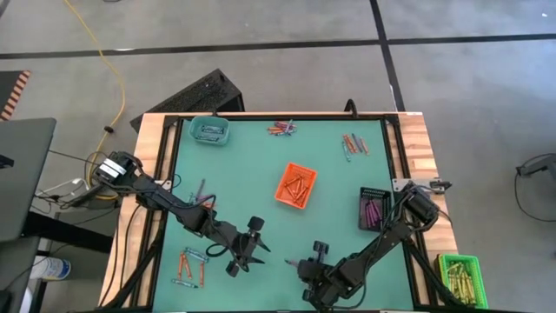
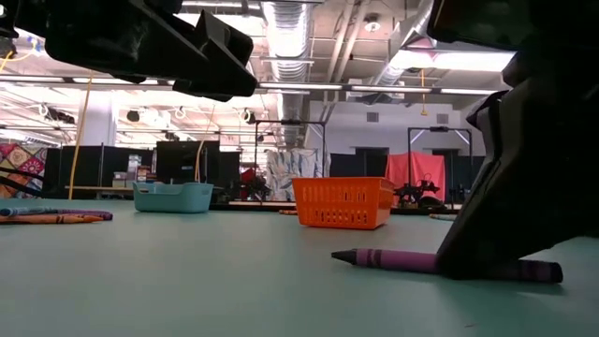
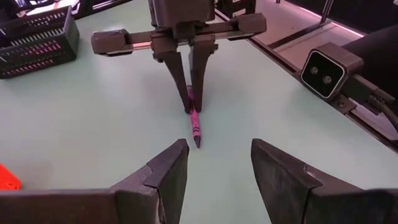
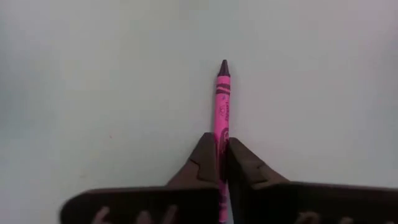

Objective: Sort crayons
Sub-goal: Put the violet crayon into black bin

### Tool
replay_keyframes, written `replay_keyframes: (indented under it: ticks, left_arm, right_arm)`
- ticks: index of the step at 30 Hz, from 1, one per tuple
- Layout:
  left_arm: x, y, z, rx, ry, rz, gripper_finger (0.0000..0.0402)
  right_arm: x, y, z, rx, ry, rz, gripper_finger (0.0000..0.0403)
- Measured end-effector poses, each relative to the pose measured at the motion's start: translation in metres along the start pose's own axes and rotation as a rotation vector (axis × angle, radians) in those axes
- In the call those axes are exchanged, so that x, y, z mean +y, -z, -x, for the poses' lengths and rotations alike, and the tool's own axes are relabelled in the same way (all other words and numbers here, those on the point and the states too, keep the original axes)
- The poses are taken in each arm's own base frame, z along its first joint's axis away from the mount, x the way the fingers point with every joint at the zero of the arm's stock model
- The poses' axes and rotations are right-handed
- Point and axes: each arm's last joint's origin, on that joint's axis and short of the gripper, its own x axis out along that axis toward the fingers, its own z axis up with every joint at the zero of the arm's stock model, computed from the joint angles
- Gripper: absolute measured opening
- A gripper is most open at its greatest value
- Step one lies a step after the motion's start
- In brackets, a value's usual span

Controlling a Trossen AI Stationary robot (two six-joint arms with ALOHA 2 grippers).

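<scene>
Right gripper point(image 4: 222, 163) fingers pinched on pink crayon point(image 4: 222, 99) lying on table point(image 4: 93, 74); left gripper point(image 3: 217, 171) fingers part open, just beside.

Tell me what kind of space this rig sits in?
Likely a large lab or industrial workshop, not a home. The low view shows exposed ceiling ducts and strip lighting over an open hall; the high view shows a bare concrete floor with taped lines and a yellow cable beside the green-topped table.
</scene>
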Motion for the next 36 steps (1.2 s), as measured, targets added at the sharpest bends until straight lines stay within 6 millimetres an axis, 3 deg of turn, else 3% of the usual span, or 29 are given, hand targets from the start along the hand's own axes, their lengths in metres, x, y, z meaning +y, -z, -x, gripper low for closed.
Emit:
replay_keyframes:
  ticks: [6, 10, 15, 23, 30, 36]
  left_arm:
    - [0.0, 0.0, 0.0, -0.001, 0.0, 0.0, 0.0167]
    - [0.0, 0.0, 0.0, 0.0, 0.0, 0.0, 0.0167]
    - [0.0, 0.0, 0.0, 0.001, -0.001, 0.0, 0.0167]
    - [0.0, 0.0, 0.0, 0.004, 0.0, 0.0, 0.0167]
    - [0.0, 0.001, 0.0, 0.013, 0.002, -0.001, 0.0167]
    - [0.0, 0.003, 0.0, 0.036, 0.004, 0.002, 0.0167]
  right_arm:
    - [0.0, 0.0, 0.0, 0.01, 0.002, 0.001, 0.0004]
    - [0.002, -0.01, 0.011, 0.033, 0.034, 0.03, 0.0002]
    - [-0.002, -0.026, 0.035, 0.136, 0.138, 0.127, 0.0001]
    - [-0.027, -0.044, 0.087, 0.272, 0.474, 0.007, 0.0001]
    - [-0.054, -0.039, 0.106, 0.357, 0.551, -0.219, 0.0]
    - [-0.088, -0.005, 0.12, 0.321, 0.65, -0.37, 0.0]
